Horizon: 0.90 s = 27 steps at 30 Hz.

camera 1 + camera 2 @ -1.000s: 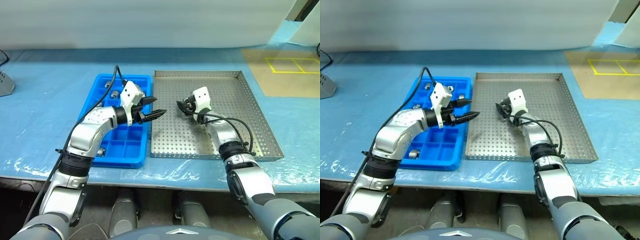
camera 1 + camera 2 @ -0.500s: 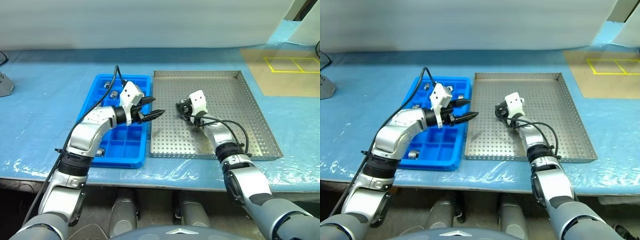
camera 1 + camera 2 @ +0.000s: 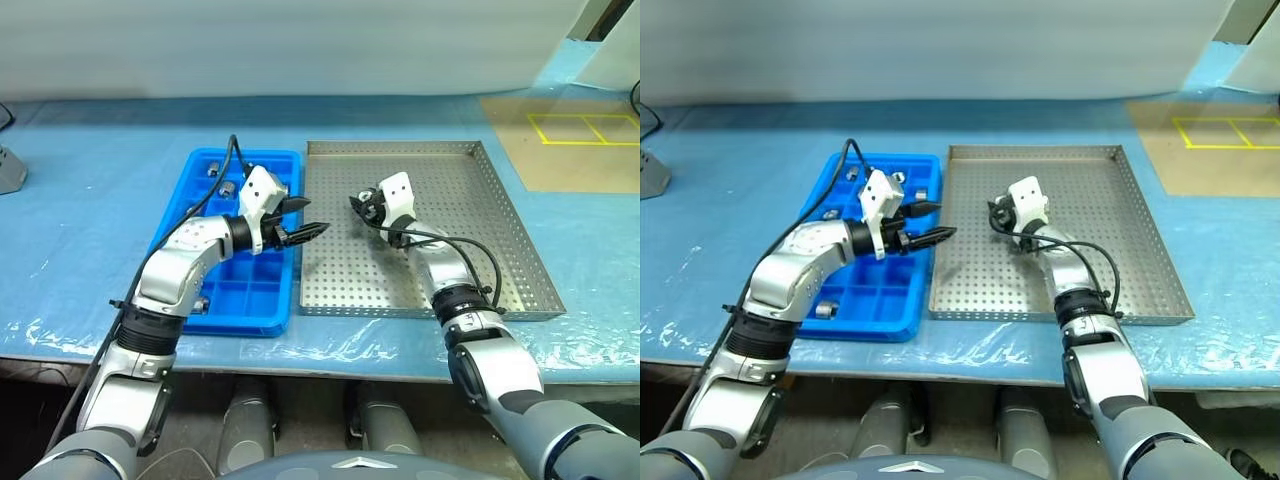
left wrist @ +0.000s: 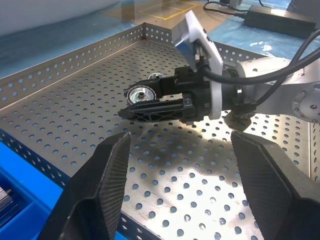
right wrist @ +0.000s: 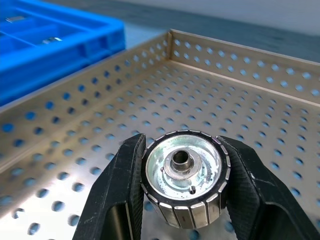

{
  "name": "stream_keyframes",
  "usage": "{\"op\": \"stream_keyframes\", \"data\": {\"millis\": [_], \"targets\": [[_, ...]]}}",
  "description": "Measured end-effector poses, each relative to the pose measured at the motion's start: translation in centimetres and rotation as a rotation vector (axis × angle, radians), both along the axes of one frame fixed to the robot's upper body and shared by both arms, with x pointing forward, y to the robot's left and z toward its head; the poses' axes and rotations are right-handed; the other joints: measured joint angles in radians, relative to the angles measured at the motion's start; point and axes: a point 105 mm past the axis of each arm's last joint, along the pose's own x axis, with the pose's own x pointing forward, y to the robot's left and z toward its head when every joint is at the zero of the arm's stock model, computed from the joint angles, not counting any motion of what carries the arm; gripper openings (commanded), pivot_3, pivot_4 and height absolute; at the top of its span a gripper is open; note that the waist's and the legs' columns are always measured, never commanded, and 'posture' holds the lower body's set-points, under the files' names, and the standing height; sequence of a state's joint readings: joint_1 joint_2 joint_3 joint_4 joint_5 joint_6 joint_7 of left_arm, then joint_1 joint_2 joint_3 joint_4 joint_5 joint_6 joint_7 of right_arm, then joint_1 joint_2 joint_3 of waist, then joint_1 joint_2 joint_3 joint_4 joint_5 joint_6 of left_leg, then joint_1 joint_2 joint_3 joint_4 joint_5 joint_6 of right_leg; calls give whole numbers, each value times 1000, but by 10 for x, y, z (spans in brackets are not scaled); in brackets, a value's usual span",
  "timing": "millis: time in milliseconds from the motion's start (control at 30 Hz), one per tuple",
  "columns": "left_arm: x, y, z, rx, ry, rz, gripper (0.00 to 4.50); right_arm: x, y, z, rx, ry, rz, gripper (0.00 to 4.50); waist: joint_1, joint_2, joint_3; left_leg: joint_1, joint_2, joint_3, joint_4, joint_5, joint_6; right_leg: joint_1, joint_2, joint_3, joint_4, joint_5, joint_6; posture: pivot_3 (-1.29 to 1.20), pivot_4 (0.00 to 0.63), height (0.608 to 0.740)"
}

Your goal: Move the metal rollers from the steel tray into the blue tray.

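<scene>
Between the clenched right gripper's fingers, one metal roller, above the steel tray.

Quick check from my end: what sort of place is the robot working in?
Likely a factory or lab parts-sorting bench: a table under blue plastic sheeting, a perforated steel tray beside a compartmented blue tray, and yellow floor marking tape beyond.
</scene>
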<state>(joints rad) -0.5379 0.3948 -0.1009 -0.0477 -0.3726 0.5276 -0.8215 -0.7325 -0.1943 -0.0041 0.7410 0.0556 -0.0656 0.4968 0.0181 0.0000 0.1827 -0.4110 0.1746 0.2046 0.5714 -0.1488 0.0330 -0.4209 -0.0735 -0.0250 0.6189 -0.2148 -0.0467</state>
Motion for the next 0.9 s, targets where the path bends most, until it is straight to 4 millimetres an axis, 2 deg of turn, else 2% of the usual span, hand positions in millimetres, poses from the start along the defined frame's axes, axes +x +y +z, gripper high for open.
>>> {"op": "stream_keyframes", "data": {"millis": [133,267,367,533,667,900], "targets": [[-2,22,4,5,1,41,3400,-25,34,21,23,-27,244,1760,-3,0,0,0,1,0,-2,0,0,-1,1,0,-1,0,0,-55,150,740],[-11,59,11,51,-60,101,3400,-50,65,40,-27,-66,466,1760,2,0,0,1,1,0,-6,1,-1,-1,1,0,-3,-1,-1,19,150,740],[-18,85,5,88,-67,170,3400,-57,76,36,-49,-42,538,1760,23,0,0,1,0,0,-7,1,-2,-1,0,0,-5,-1,-1,75,150,740],[-28,117,-8,139,-29,260,3400,-70,99,36,-79,-31,683,1760,46,0,0,1,0,0,-9,1,-2,-1,0,-1,-6,-1,-1,172,150,740],[-34,128,-4,152,-50,308,3400,-83,117,34,-92,-17,801,1760,68,0,0,1,0,0,-10,1,-2,-1,0,-1,-7,-1,-1,230,150,740],[-55,123,-8,149,-39,321,3400,-87,149,43,-37,-14,874,1760,91,-1,0,1,0,-1,-12,1,-3,-1,0,-1,-7,-1,-1,299,150,740]]}}
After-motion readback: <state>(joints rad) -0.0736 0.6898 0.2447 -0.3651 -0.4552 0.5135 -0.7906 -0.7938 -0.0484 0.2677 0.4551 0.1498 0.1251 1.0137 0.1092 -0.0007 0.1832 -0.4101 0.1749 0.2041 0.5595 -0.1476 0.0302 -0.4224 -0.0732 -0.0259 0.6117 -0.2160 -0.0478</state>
